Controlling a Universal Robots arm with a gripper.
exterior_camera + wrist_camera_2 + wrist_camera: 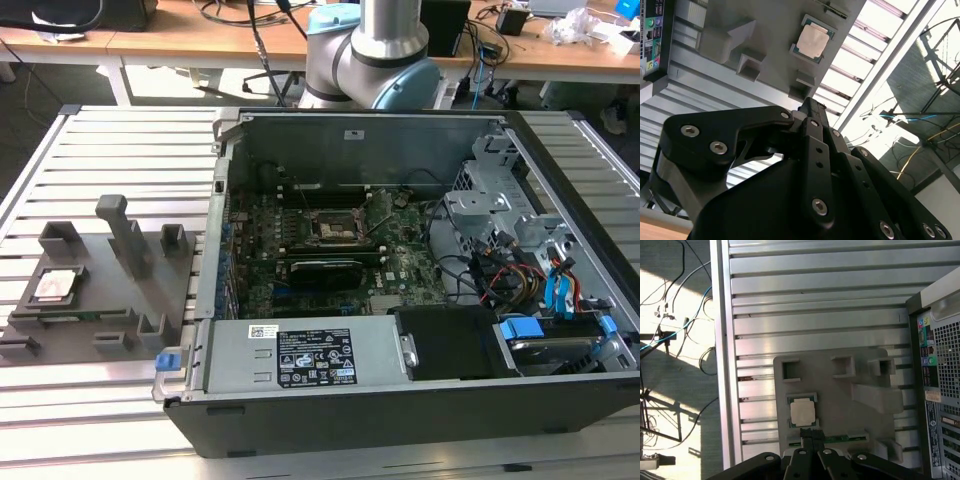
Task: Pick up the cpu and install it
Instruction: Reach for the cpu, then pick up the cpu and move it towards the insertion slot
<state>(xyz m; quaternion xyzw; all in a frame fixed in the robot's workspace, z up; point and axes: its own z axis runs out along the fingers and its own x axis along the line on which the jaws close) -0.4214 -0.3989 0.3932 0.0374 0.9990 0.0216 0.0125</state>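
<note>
Pointing toward cpu, tool partly cropped

— What do you count from your end?
— I count one cpu, one grey tray, one computer case, one black socket.
— Arms?
— One arm, one gripper.

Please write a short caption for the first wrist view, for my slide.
The gripper near the cpu lying on the grey tray, beside the computer case.
</note>
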